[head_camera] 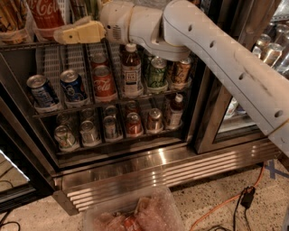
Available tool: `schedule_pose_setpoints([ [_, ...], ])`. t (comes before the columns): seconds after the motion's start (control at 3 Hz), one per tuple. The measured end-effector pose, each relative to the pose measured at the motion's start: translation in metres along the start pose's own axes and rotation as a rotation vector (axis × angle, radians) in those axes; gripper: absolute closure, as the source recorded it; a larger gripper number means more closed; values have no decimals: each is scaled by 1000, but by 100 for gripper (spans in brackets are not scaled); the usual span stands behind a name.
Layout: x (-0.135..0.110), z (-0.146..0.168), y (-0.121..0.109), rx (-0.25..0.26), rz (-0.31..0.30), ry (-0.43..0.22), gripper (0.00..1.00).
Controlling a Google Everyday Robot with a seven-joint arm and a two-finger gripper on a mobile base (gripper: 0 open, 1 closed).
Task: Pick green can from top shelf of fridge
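Note:
The fridge [135, 167] stands in front of me with its door open. Its top shelf [22, 44] runs along the top left of the camera view. My gripper [61, 36], with yellow fingers on a white wrist, reaches in from the right. It lies level just above the shelf's front rail and points left. A slim dark green can [92, 6] shows partly at the top edge, just behind and above the gripper, mostly hidden by it. I cannot tell whether the gripper touches the can.
A red Coca-Cola bottle [45, 13] and a snack cup [13, 20] stand left on the top shelf. Lower racks hold cans, a brown bottle [131, 67] and a short green can [156, 72]. A plastic bin [135, 214] and an orange cable [216, 207] lie on the floor.

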State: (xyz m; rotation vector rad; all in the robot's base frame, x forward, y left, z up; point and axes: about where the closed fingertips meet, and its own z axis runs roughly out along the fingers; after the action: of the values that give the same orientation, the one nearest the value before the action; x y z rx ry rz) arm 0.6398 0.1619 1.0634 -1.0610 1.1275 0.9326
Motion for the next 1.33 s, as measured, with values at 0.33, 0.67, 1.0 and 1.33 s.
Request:
schedule_pose_setpoints([
  [0.33,-1,5,0,-11,-3,-5,0],
  [0.67,1,7,-2,-16,5,-3,19],
  [1.0,1,7,-2,-17,6,-2,42],
  [1.33,-3,3,-6,-17,6,-2,66],
])
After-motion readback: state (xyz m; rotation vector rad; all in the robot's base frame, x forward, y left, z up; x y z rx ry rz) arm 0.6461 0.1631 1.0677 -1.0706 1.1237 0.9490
